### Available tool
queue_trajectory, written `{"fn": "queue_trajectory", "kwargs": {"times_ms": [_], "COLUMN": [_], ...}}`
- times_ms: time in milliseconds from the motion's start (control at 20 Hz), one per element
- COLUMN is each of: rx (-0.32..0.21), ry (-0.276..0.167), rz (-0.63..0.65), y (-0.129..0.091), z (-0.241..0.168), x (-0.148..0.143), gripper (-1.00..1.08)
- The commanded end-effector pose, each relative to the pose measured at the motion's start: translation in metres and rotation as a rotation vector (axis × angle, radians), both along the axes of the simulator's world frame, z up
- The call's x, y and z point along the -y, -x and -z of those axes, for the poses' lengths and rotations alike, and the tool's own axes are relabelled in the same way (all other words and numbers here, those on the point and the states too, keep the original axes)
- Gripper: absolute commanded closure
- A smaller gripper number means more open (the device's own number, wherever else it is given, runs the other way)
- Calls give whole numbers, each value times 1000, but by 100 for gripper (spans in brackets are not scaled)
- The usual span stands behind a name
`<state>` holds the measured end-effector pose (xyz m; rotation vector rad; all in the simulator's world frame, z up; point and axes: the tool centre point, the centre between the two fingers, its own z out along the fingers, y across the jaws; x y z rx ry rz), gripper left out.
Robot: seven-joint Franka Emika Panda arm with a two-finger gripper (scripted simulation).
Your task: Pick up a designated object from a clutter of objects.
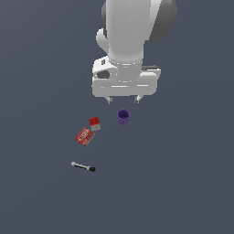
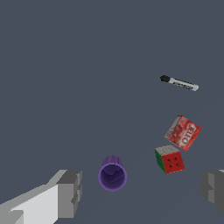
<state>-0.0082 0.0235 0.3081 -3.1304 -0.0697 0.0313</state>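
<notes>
The purple cup [image 1: 123,116] stands upright on the dark floor, mouth up, and also shows in the wrist view [image 2: 112,173]. My gripper [image 1: 123,99] hangs open and empty above and just behind it; its two fingertips [image 1: 109,99] are spread wide. In the wrist view the gripper [image 2: 142,188] has one grey finger on each side, with the cup nearer one finger. The red-and-grey block [image 1: 94,123] and the flat red packet [image 1: 84,136] lie to the exterior view's left of the cup. The thin grey marker [image 1: 83,166] lies farther toward the front.
In the wrist view the block [image 2: 169,159], packet [image 2: 183,132] and marker [image 2: 180,83] sit apart from the cup. The white arm body [image 1: 130,41] fills the top middle of the exterior view. The floor is plain dark grey.
</notes>
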Motion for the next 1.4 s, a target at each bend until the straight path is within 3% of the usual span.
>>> {"fn": "queue_trajectory", "kwargs": {"times_ms": [0,800,1350], "rx": [0,7,6], "ry": [0,-4,-5], "rz": [0,53,208], "y": [0,-4,2], "z": [0,6,35], "x": [0,4,-2], "gripper": [-20,-20,-20]}}
